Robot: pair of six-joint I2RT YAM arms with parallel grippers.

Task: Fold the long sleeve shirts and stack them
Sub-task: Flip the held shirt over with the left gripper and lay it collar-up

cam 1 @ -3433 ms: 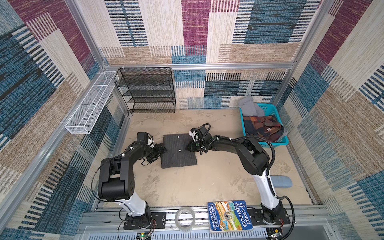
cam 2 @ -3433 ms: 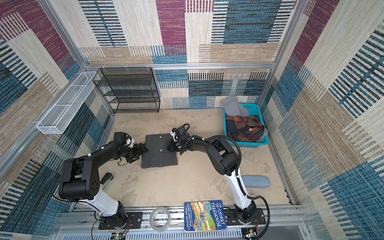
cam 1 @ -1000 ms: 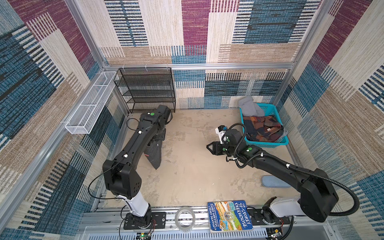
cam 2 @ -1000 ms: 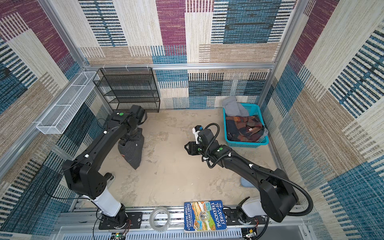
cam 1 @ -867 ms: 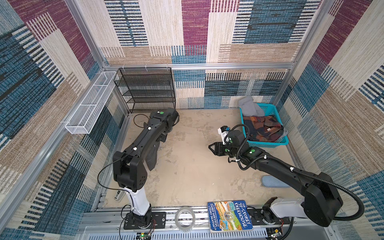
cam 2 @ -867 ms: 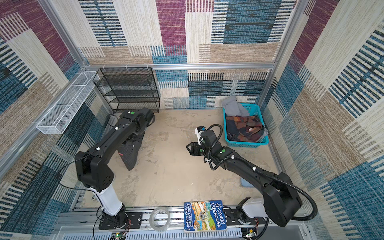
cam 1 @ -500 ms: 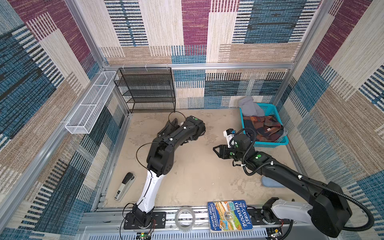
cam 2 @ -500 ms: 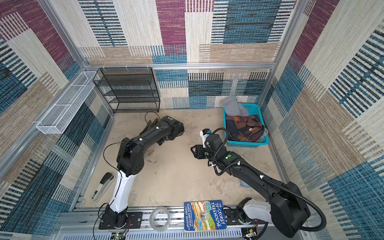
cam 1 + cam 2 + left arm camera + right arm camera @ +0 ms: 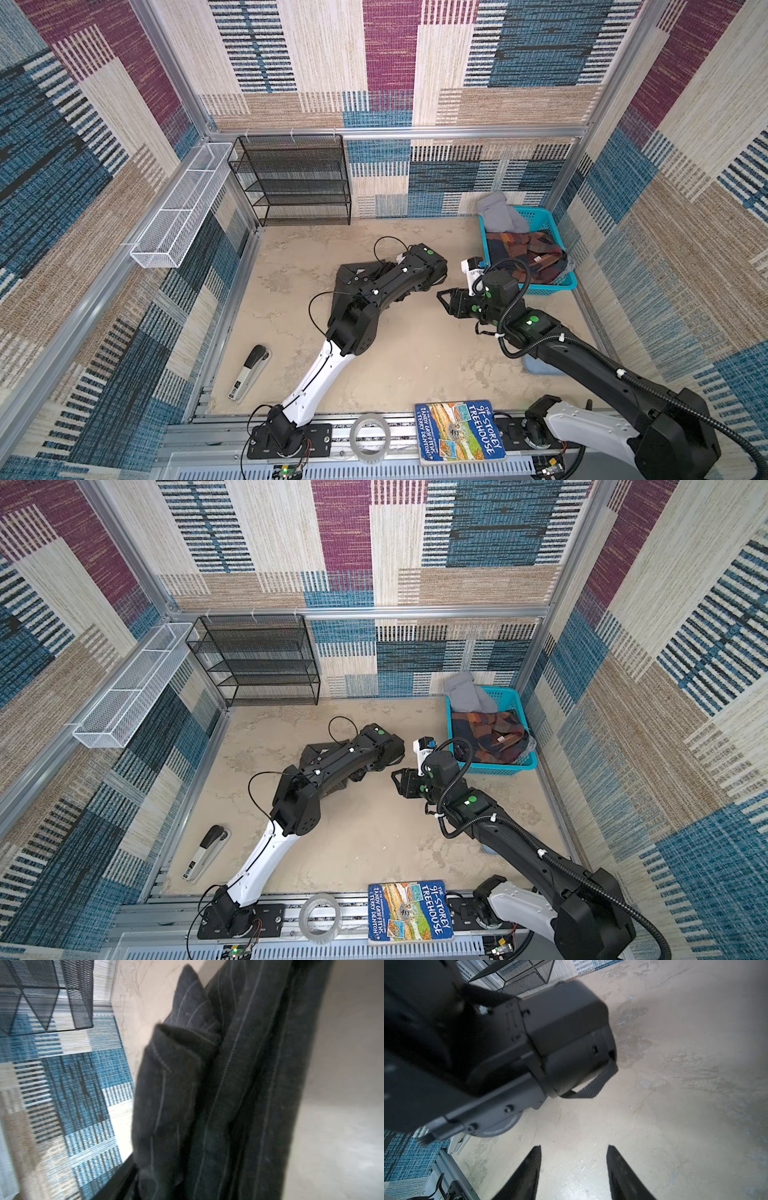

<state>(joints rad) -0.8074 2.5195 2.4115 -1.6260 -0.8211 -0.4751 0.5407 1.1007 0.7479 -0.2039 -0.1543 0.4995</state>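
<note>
Fingers [image 9: 527, 1169] of the right end effector [image 9: 574, 1147] standing apart, holding nothing, aimed over bare worktop [image 9: 675, 1115], with the left arm [image 9: 529, 1043] close ahead. Left end effector barely made out: hidden under its own arm in both top views and all but out of sight in the left wrist view, so cannot tell whether clamped on cloth or let go.

Charcoal pinstriped shirt [image 9: 228, 1084] filling that wrist view in long loose folds. In a top view, the same shirt [image 9: 345, 274] bunched under the left forearm, mid-worktop toward the rear, well apart from the teal basket [image 9: 561, 286] at the right with its plaid garment [image 9: 525, 253] and grey garment [image 9: 496, 216]. Cannot tell whether fully resting on the worktop or partly hanging.

Risks, as a judgement:
- Folds slumping open if dropped from a height or by one corner, leaving a heap to redo.
- Arms crowded near the middle, so a knock is likely if both reach for the cloth together.
- Cloth snagging on the left wrist or cable during withdrawal, dragging the bundle askew.
</note>
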